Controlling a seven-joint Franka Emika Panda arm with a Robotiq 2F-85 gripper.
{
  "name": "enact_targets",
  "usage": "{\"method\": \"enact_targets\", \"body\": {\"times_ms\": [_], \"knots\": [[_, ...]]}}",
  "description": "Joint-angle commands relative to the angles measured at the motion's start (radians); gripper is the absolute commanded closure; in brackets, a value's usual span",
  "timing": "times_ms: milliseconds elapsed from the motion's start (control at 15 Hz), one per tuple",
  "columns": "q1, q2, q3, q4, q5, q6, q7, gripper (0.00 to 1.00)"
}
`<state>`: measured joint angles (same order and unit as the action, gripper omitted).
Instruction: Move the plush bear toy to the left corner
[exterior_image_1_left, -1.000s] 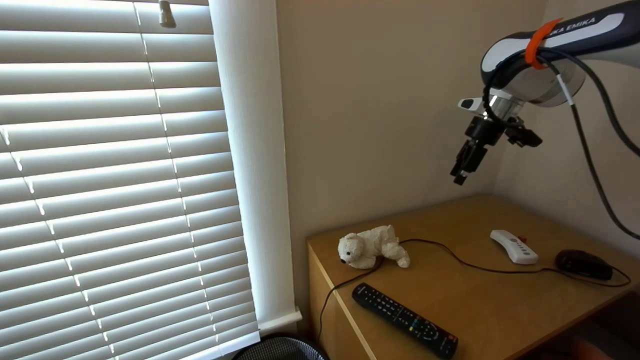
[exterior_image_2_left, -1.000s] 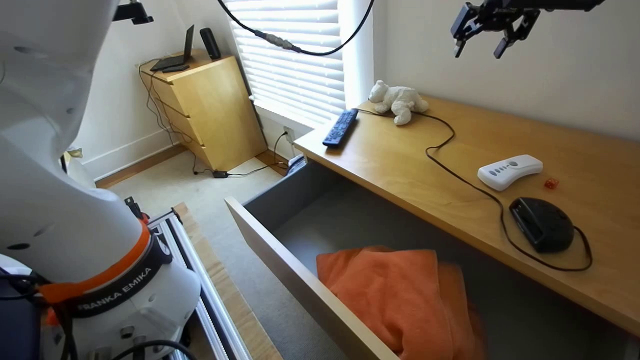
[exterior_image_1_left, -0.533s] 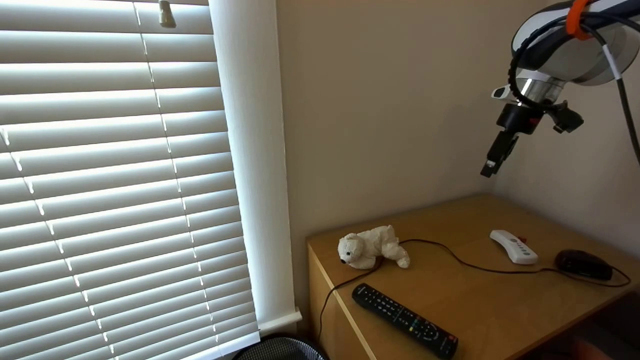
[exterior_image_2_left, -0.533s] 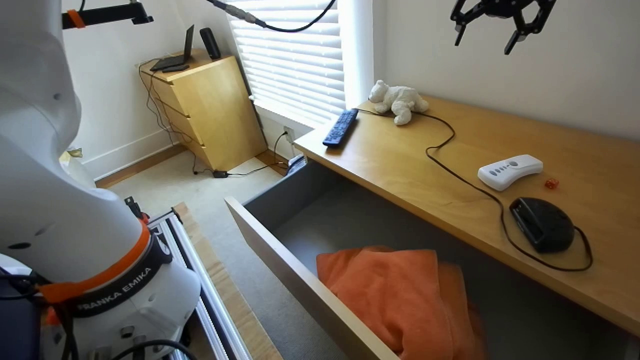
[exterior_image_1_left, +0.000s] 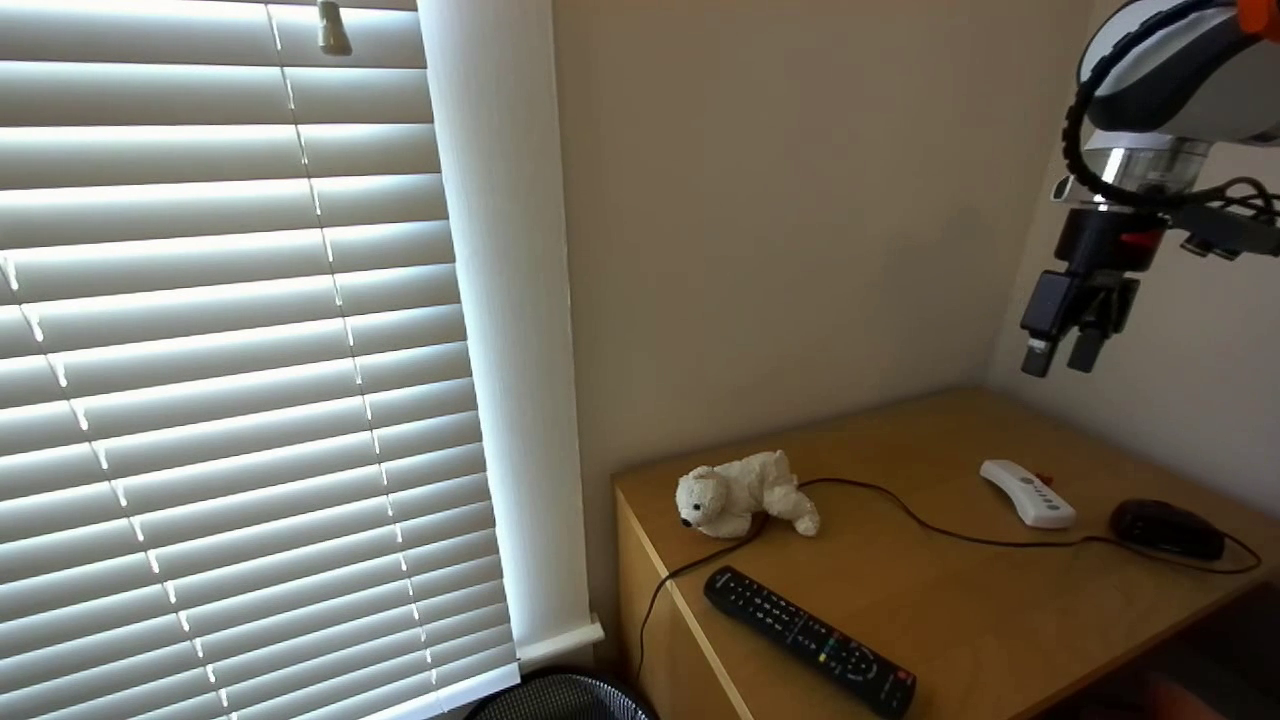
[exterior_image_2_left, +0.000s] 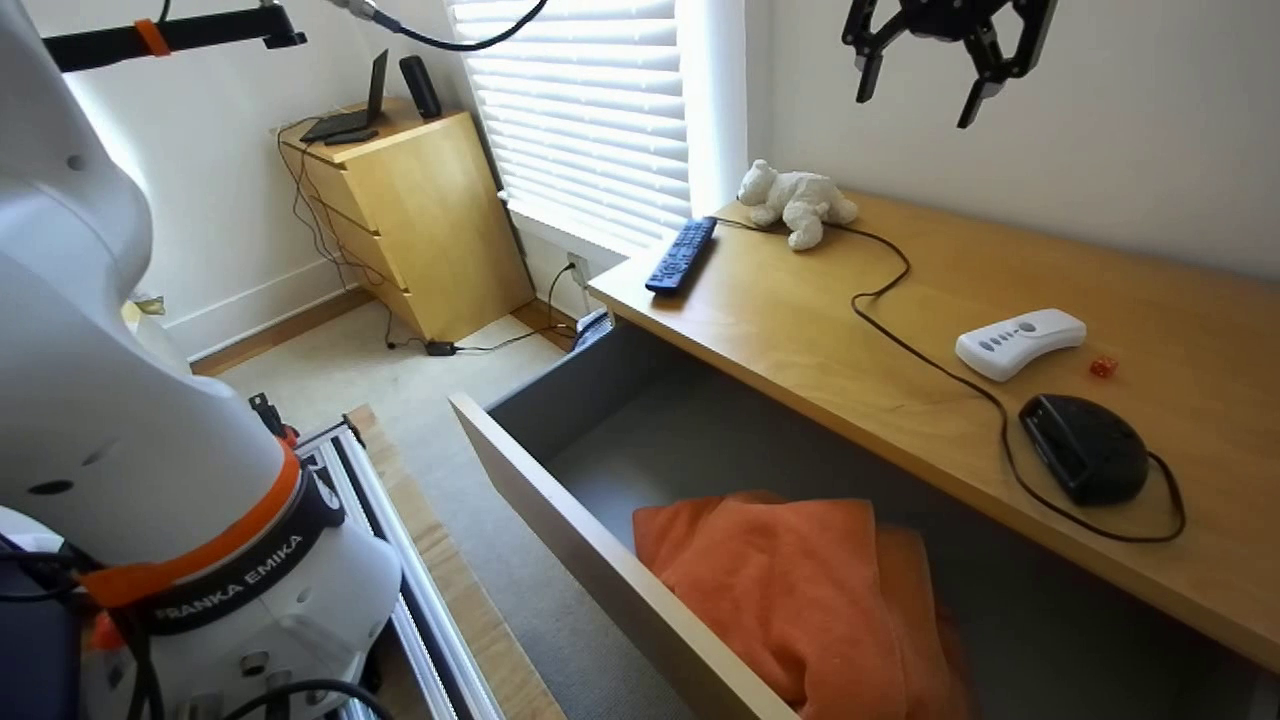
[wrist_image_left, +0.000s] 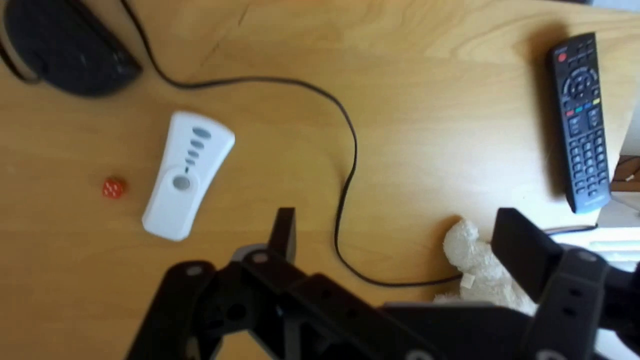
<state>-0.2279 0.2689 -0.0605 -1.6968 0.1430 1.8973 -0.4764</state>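
Note:
The plush bear toy is cream-white and lies on the desk near the wall and the blinds; it shows in both exterior views (exterior_image_1_left: 745, 490) (exterior_image_2_left: 800, 205). The wrist view shows part of the bear (wrist_image_left: 480, 270) at lower right, partly hidden behind a finger and the gripper body. The desk's left corner (exterior_image_1_left: 635, 490) is just beside the bear's head in an exterior view. My gripper is open and empty, high above the desk and well apart from the bear, as both exterior views (exterior_image_1_left: 1059, 366) (exterior_image_2_left: 915, 112) and the wrist view (wrist_image_left: 397, 215) show.
A black cable (exterior_image_2_left: 880, 310) runs under the bear to a black device (exterior_image_2_left: 1085, 450). A black remote (exterior_image_1_left: 810, 640) lies near the bear. A white remote (exterior_image_2_left: 1020, 343) and a red die (exterior_image_2_left: 1103, 367) lie farther off. An open drawer (exterior_image_2_left: 600, 560) holds an orange cloth (exterior_image_2_left: 770, 590).
My gripper has moved right in an exterior view and has turned, so both fingers now show apart there. It stays open. The bear has not moved.

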Motion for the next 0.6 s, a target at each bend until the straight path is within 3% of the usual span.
{"method": "enact_targets", "body": {"times_ms": [0, 200, 267, 533], "knots": [[0.046, -0.210, -0.037, -0.242, -0.115, -0.017, 0.199, 0.00], [0.050, -0.346, -0.047, -0.394, -0.134, 0.002, 0.291, 0.00], [0.051, -0.222, -0.044, -0.246, -0.115, -0.024, 0.242, 0.00], [0.055, -0.325, -0.054, -0.354, -0.119, -0.024, 0.265, 0.00]]}}
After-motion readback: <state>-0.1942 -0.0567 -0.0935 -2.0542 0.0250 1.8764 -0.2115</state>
